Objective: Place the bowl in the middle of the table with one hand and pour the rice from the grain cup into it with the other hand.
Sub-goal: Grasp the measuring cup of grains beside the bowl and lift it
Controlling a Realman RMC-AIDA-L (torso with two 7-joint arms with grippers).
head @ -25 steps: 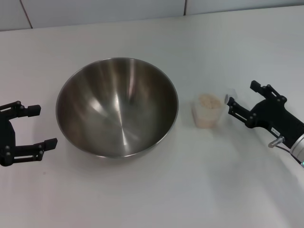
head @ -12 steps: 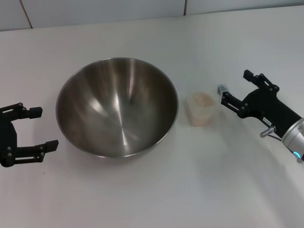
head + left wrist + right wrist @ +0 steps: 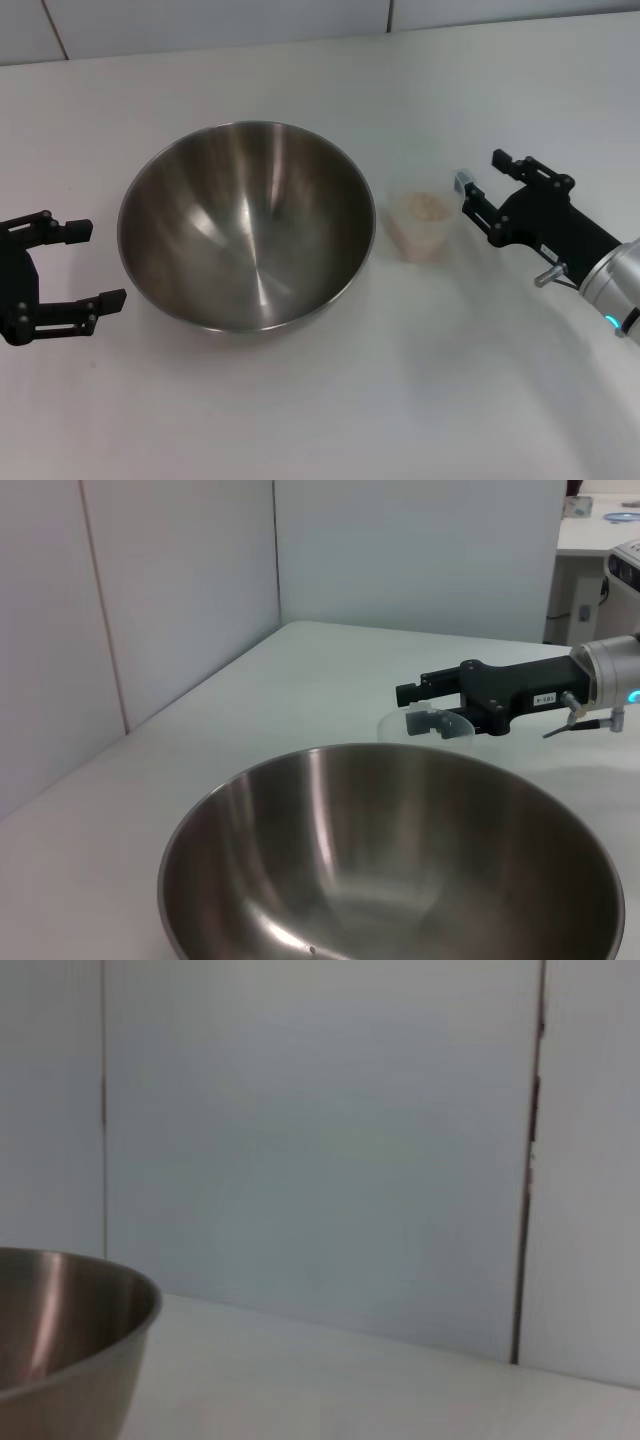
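The steel bowl point(image 3: 247, 225) stands on the white table point(image 3: 330, 400), left of centre. The grain cup point(image 3: 420, 227) holds rice point(image 3: 423, 207) and stands just right of the bowl. My right gripper point(image 3: 480, 171) is open and empty. Its fingertips are close to the cup's right side, and the cup is not between them. My left gripper point(image 3: 97, 264) is open and empty, left of the bowl. The left wrist view shows the bowl point(image 3: 400, 860), the cup point(image 3: 440, 727) behind its rim, and the right gripper point(image 3: 415, 704). The right wrist view shows only the bowl's edge point(image 3: 60, 1340).
A grey-white tiled wall point(image 3: 220, 25) runs along the table's far edge. Bare tabletop lies in front of the bowl and between the cup and the wall.
My right gripper has moved left and farther back towards the cup. The cup has shifted left, closer to the bowl. The left gripper and the bowl have stayed put.
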